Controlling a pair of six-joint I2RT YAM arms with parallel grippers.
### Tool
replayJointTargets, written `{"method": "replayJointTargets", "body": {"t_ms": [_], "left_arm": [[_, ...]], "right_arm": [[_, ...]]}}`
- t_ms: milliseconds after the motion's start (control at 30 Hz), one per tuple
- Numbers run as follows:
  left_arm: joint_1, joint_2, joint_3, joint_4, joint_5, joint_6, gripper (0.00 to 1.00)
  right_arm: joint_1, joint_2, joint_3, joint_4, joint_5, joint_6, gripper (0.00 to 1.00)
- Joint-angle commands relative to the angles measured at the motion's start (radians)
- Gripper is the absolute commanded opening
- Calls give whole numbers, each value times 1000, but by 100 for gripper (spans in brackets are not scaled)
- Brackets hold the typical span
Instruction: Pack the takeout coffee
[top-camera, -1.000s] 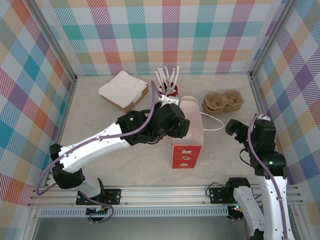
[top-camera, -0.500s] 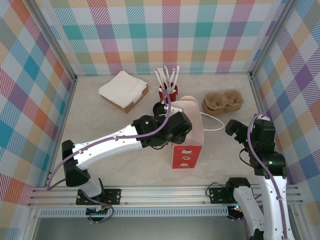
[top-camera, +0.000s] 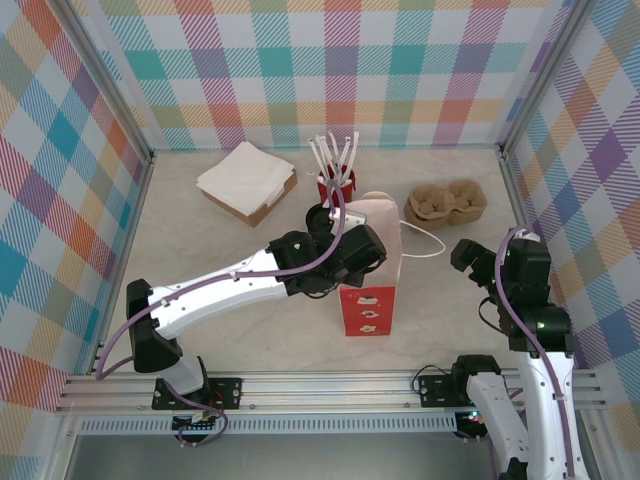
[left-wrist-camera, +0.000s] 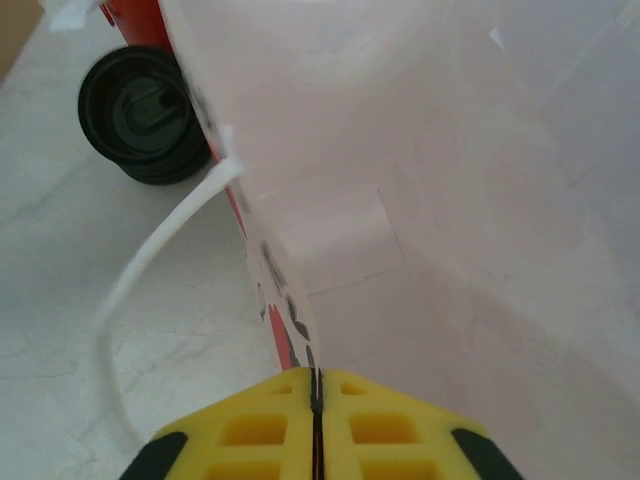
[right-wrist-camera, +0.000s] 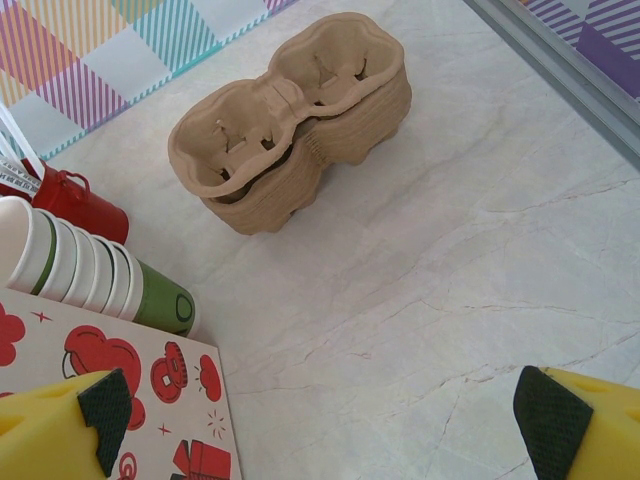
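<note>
**Left claw** (left-wrist-camera: 316, 400): jaws clamped on the rim of the bag (top-camera: 368, 310), apparently to hold its mouth wide. Nested green cups (right-wrist-camera: 95, 268) sit outside, just beside the bag at its 12 o'clock. **Right claw** (right-wrist-camera: 325, 435), at 3 o'clock: hangs spread, free to fetch them.

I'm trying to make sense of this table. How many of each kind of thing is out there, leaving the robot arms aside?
red-and-white paper bag: 1
red cup of white sticks: 1
nested stack of green cups: 1
pile of cardboard cup carriers: 1
tray of white napkins: 1
stack of black lids: 1
Total: 6
</note>
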Motion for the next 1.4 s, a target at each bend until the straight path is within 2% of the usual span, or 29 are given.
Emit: {"method": "replayJointTargets", "body": {"t_ms": [0,367,833,967,1167,1367], "left_arm": [[-10,-44,-3,-9,-51,19,0],[19,-194,3,-56,-77,148,0],[197,-470,17,-197,-35,246,0],[288,-515,24,-247,-22,263,0],[471,-504,76,-292,27,347,0],[731,-475,94,-265,114,448,0]], "right_arm": [[-6,-12,-7,-11,13,3,100],[-6,-15,-4,-18,14,-1,100],[-6,-21,-19,-12,13,-12,100],[-6,-19,-17,-12,8,-8,100],[-6,-21,-21,-13,5,-8,100],[-6,-15,-22,-9,4,-14,100]]}}
